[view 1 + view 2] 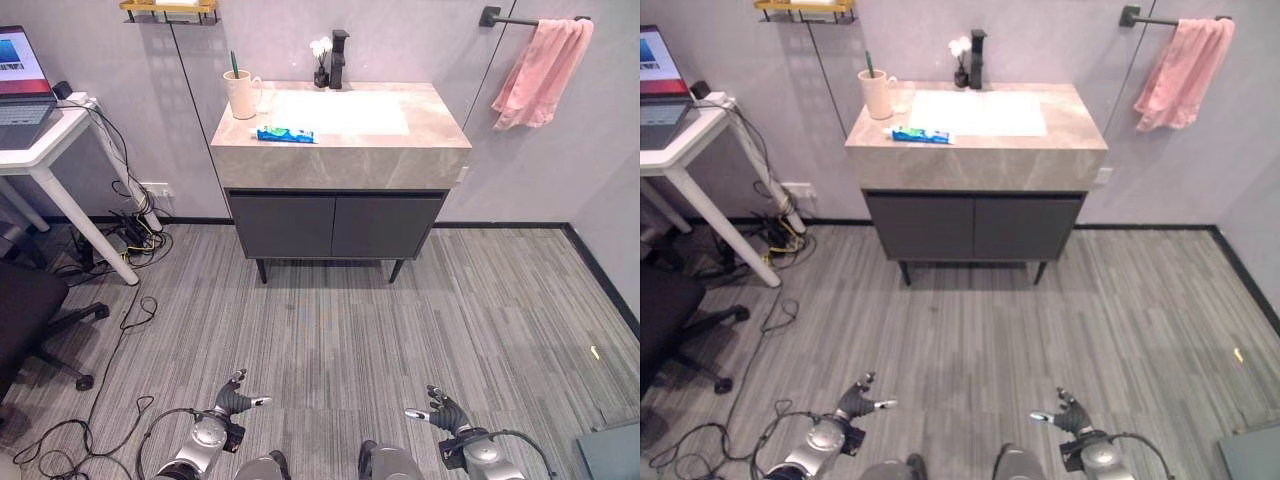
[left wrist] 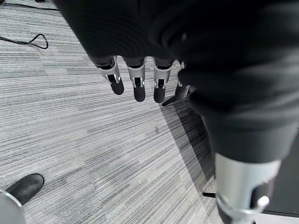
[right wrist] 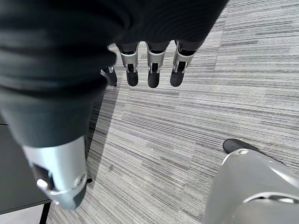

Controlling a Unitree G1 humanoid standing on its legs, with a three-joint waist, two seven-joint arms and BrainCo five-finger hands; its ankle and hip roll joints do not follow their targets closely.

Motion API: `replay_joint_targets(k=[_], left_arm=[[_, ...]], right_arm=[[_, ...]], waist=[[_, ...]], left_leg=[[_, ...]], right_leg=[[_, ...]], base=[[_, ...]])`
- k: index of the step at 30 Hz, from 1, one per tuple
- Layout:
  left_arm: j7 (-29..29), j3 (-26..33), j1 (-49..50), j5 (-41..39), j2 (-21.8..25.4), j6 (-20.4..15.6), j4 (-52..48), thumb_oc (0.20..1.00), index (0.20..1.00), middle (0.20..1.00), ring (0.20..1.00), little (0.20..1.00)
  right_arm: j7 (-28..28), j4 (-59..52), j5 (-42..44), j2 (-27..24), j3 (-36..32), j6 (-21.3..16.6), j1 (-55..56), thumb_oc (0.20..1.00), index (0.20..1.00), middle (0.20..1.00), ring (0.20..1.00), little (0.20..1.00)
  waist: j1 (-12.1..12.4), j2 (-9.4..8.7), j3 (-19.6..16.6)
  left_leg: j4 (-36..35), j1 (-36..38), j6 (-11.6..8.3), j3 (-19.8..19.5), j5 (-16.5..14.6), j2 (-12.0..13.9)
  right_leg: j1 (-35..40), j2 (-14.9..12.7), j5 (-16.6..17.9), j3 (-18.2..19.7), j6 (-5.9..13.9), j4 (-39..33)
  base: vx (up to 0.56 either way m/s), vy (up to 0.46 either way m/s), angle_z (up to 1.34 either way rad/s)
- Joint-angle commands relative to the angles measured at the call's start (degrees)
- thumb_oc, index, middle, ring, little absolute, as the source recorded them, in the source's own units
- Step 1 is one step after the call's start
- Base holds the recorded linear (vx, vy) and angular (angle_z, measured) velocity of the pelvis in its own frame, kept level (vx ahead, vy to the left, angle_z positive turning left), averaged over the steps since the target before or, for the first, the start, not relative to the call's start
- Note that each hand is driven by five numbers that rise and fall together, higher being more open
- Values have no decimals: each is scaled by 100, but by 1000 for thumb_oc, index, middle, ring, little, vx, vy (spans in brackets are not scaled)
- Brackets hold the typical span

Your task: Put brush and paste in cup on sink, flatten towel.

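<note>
**Paste flat on the surface, brush upright in the cup, towel bunched on its bar**

The paste tube [image 1: 285, 134] lies flat near the front edge of the stone surface [image 1: 340, 160], long axis running left–right along that edge. Just behind it, at the back-left corner, stands the cup [image 1: 240, 96] with the green-handled brush [image 1: 234, 64] upright inside, pointing up. The white basin [image 1: 340, 110] takes the middle of the top; a dark faucet [image 1: 339, 58] and a small flower vase [image 1: 320, 60] stand behind it. The pink towel [image 1: 543, 68] hangs crumpled from the wall bar [image 1: 515, 19] — well right of the cabinet. Open carpet lies between cabinet and robot. The left hand [image 1: 236, 402] and right hand [image 1: 444, 410] hang low over the floor, fingers extended, holding nothing.
</note>
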Motion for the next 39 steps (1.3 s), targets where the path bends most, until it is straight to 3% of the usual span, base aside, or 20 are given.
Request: replay_joint_targets(k=[1, 12, 17, 30, 34, 35, 36, 37, 39], left_arm=[[140, -49, -53, -73, 110, -323, -49, 1000, 1000, 1000, 1000, 1000], [170, -34, 12, -151, -27, -380, 213, 1000, 1000, 1000, 1000, 1000], [143, -78, -37, -224, -146, -357, 425, 1000, 1000, 1000, 1000, 1000], [65, -322, -135, 34, -170, -256, 569, 1000, 1000, 1000, 1000, 1000], [19, -383, -164, 25, -116, -255, 470, 1000, 1000, 1000, 1000, 1000], [36, -394, -186, 41, -92, -256, 404, 1000, 1000, 1000, 1000, 1000], [36, -394, -187, 41, -92, -255, 404, 1000, 1000, 1000, 1000, 1000], [32, -408, -205, 98, -79, -229, 446, 1000, 1000, 1000, 1000, 1000], [18, -407, -210, 111, -53, -195, 493, 1000, 1000, 1000, 1000, 1000]], right_arm=[[23, -131, 284, -32, 9, -274, -127, 1000, 1000, 1000, 1000, 1000], [10, 215, 353, 130, 109, -280, -136, 1000, 1000, 1000, 1000, 1000], [-15, 620, 459, 211, 107, -239, -246, 1000, 1000, 1000, 1000, 1000], [18, 1022, 373, 252, 221, -92, -370, 1000, 1000, 1000, 1000, 1000], [83, 1012, 655, 257, 106, -84, -372, 1000, 1000, 1000, 1000, 1000], [100, 942, 680, 262, 141, -93, -412, 1000, 1000, 1000, 1000, 1000], [100, 942, 680, 262, 141, -93, -413, 1000, 1000, 1000, 1000, 1000], [137, 872, 640, 284, 236, -73, -468, 1000, 1000, 1000, 1000, 1000], [156, 703, 638, 293, 289, -65, -485, 1000, 1000, 1000, 1000, 1000]], waist=[[-93, 22, -18], [-69, 65, -153], [-49, 74, -427], [-27, 20, -450], [-40, 34, -406], [-35, 35, -294], [-24, 31, -300], [-15, 63, -138], [-9, 126, -47]], left_leg=[[124, 263, -73, -108, -20, 99], [-582, 819, -28, 20, 190, -112], [-1036, 1088, -43, 66, 361, -200], [-1210, 1100, 10, -45, 373, -382], [-1353, 1060, 142, -141, 406, -533], [-1384, 1028, 233, -169, 429, -593], [-1385, 1022, 236, -157, 429, -598], [-1459, 1116, 327, -151, 447, -646], [-1571, 1228, 366, -134, 459, -633]], right_leg=[[249, -103, 995, 326, 363, 8], [581, -31, 1272, 452, 416, -570], [864, 27, 1406, 479, 388, -1076], [1076, -43, 1489, 477, 394, -1472], [861, -197, 1785, 568, 489, -1116], [527, -251, 2179, 751, 547, -601], [507, -254, 2176, 767, 550, -588], [241, -348, 2648, 818, 591, -42], [-4, -385, 2628, 713, 559, 338]], base=[[37, 27, -5], [44, 26, -11], [59, 3, -7], [12, 36, 1], [-2, 130, 12], [-49, 149, 8], [-66, 218, 8], [-13, 186, 4], [51, 186, -2]])
